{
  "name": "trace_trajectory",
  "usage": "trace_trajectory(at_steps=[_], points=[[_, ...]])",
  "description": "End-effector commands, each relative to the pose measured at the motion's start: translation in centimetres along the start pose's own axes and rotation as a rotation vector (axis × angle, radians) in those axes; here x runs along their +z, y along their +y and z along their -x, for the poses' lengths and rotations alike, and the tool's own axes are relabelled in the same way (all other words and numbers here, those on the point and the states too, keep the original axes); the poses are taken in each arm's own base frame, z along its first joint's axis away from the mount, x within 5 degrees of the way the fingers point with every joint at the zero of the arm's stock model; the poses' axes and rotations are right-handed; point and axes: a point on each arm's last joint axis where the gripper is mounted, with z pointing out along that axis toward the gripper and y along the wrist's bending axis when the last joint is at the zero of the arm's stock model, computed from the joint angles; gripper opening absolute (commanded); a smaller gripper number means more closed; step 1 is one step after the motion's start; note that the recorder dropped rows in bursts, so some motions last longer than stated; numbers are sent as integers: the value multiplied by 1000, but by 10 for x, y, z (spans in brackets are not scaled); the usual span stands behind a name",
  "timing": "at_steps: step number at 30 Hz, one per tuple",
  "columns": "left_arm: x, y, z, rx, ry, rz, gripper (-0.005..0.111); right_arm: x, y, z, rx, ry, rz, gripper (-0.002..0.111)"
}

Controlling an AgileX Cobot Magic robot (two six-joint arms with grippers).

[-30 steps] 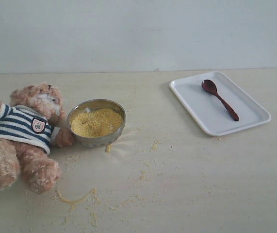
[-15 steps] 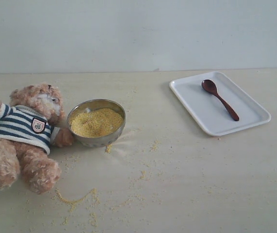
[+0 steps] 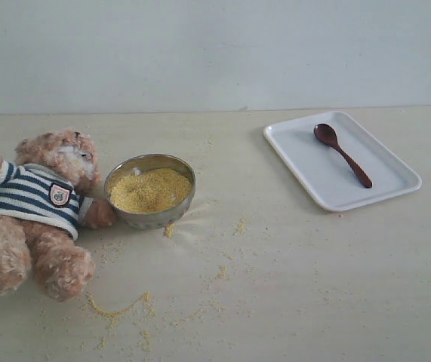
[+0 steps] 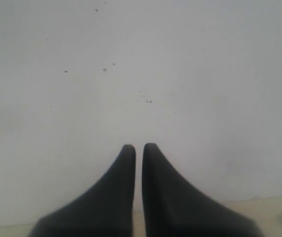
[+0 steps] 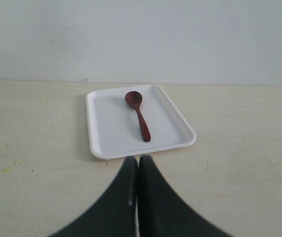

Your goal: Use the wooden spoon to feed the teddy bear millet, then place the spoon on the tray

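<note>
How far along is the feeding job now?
Nothing is in hand: the left gripper and right gripper are shut and empty. The spoon lies on the tray. Millet fills the bowl, some scattered on the table. Whether the bear was fed cannot be told.

No text can be read

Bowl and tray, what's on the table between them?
Just table with a few spilled millet grains nearer the bowl than the tray, as the exterior view shows.
</note>
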Motion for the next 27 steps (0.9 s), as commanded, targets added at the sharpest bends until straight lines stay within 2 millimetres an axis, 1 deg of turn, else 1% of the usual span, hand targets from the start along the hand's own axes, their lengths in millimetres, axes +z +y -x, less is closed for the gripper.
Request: trace_trajectory(at_steps=[1, 4, 7, 9, 12, 17, 20, 21, 25, 27], points=[[-1, 0, -11, -22, -1, 12, 5, 0, 0, 1, -4, -15, -5, 0], [-4, -1, -18, 49, -51, 9, 5, 0, 0, 1, -4, -15, -5, 0], [-9, -8, -22, 146, -142, -48, 5, 0, 0, 1, -4, -15, -5, 0], [-13, -12, -24, 164, -182, -87, 5, 0, 0, 1, -4, -15, -5, 0], [-14, -12, -25, 168, -179, -86, 5, 0, 0, 1, -4, -15, -5, 0], [-13, -10, -32, 170, -102, -66, 5, 0, 0, 1, -4, -15, -5, 0], [-12, -7, -47, 186, 16, -40, 5, 0, 0, 1, -2, -15, -5, 0], [-13, -6, -53, 162, 55, -32, 5, 0, 0, 1, -2, -15, -5, 0], [-15, -7, -78, 60, 135, -22, 5, 0, 0, 1, -4, -15, -5, 0], [-16, -8, -88, 78, 156, -26, 5, 0, 0, 1, -4, -15, -5, 0]])
